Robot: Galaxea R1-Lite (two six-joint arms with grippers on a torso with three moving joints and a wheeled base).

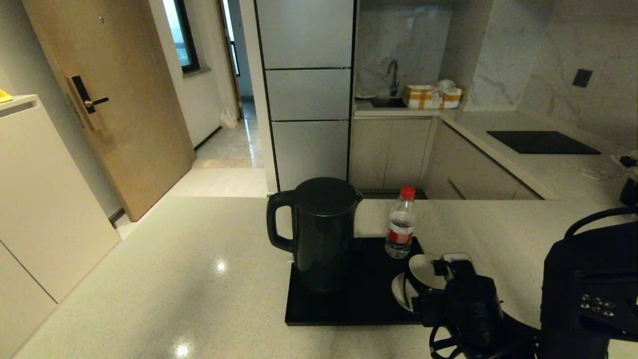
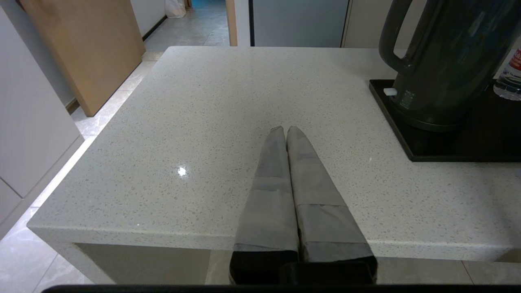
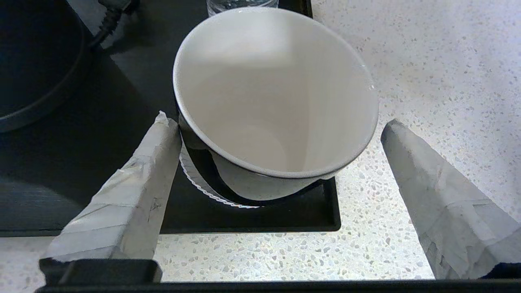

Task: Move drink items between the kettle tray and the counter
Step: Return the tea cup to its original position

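Note:
The black cup [image 3: 276, 93] with its white inside stands over a small white saucer [image 3: 203, 191] in the near right corner of the black kettle tray [image 3: 101, 162]. My right gripper [image 3: 276, 121] is open around the cup. One finger [image 3: 134, 183] touches the cup's wall and the other [image 3: 431, 183] stands apart over the counter [image 3: 427, 61]. In the head view the cup [image 1: 426, 271] shows just ahead of the right wrist. The black kettle [image 1: 321, 234] and the red-capped bottle [image 1: 400, 232] stand on the tray [image 1: 349, 304]. My left gripper [image 2: 286, 129] is shut and empty, over the counter [image 2: 228, 101] left of the kettle [image 2: 447, 61].
The counter [image 1: 174, 279] ends at a front edge near the left gripper and at a drop to the floor on the far left. A black cooktop panel [image 1: 543, 142] lies on the far right worktop. A sink tap [image 1: 394, 80] and boxes [image 1: 431, 95] stand at the back.

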